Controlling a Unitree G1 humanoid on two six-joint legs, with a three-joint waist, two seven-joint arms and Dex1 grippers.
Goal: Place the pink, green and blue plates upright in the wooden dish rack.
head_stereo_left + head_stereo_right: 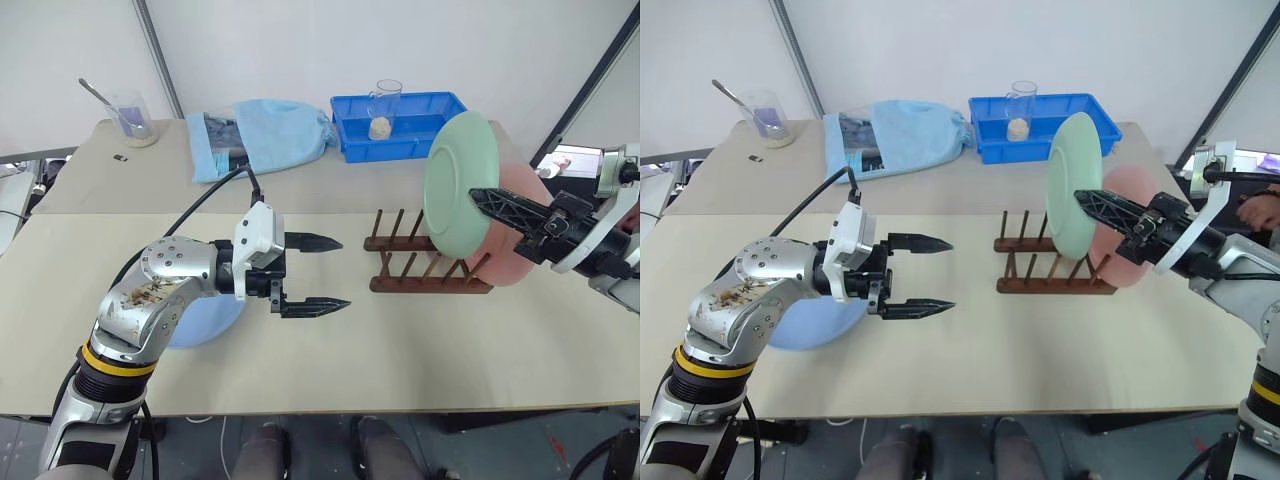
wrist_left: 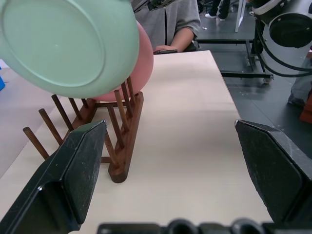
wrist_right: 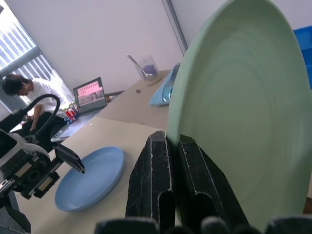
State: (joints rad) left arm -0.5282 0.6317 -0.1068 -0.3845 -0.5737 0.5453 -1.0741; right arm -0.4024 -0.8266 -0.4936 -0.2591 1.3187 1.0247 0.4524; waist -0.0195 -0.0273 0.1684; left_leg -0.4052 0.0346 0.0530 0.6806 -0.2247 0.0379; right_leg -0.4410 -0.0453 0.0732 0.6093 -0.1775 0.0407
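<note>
Green plate [image 1: 458, 188] upright above wooden dish rack [image 1: 428, 264], rim clamped in right jaws; left jaws apart, empty.

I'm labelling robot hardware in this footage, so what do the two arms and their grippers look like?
The left arm is silver metal, scuffed with brown marks, with a yellow and black band near the elbow and a black cable looping off it. Its white wrist block carries the left gripper, two black pointed fingers. The right arm is white and black, and the right gripper has the same ridged black fingers.
</note>
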